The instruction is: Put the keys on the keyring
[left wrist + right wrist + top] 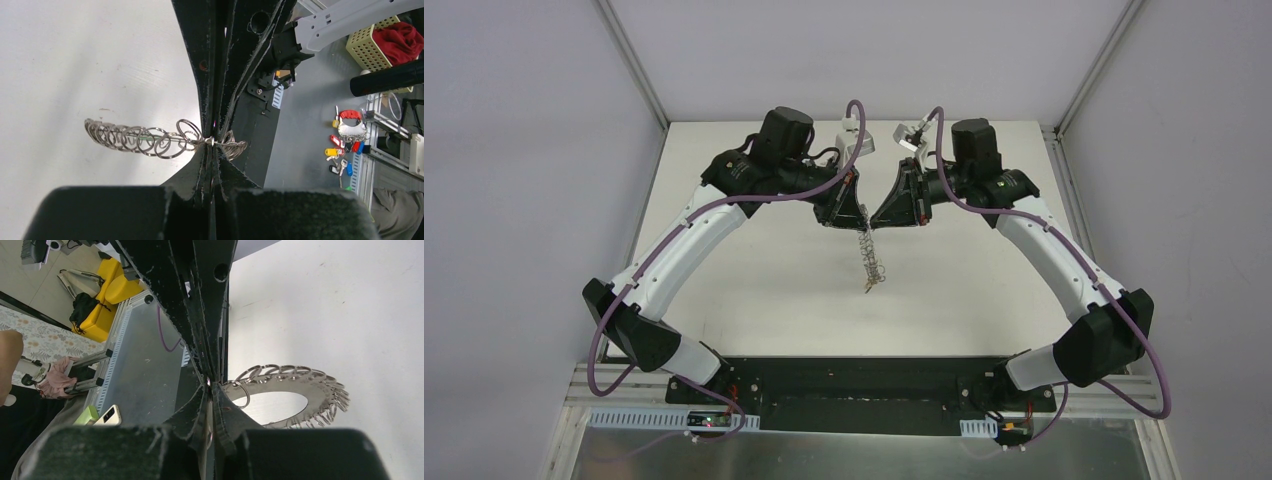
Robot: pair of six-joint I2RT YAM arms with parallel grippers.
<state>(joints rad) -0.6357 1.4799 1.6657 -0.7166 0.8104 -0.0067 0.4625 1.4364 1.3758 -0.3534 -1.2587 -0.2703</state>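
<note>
The white flat table top (pixel 754 290) carries nothing that can be made out except the work hanging above it. The left white-and-black arm (pixel 694 235) and the right white-and-black arm (pixel 1049 245) reach in from either side and meet nose to nose over mid-table. The left gripper (pixel 212 150) is clamped flat on the top edge of the grey metal keyring loop (pixel 870 262), which hangs edge-down from that pinch, clear of the table in the wrist views. The right gripper (pixel 210 387) has its fingers drawn almost together at the same spot; whether they actually hold a ring cannot be told. The small wire rings (pixel 189 129) fan out close-packed along the loop. No key is identifiable on the loop. The step in hand appears to be securing a second hold on the loop. To do it well, keep the left clamp fixed, close the right fingers on one wire ring only, not a bundle, and avoid pulling the arms apart, since the floppy loop will twist or slip.
</note>
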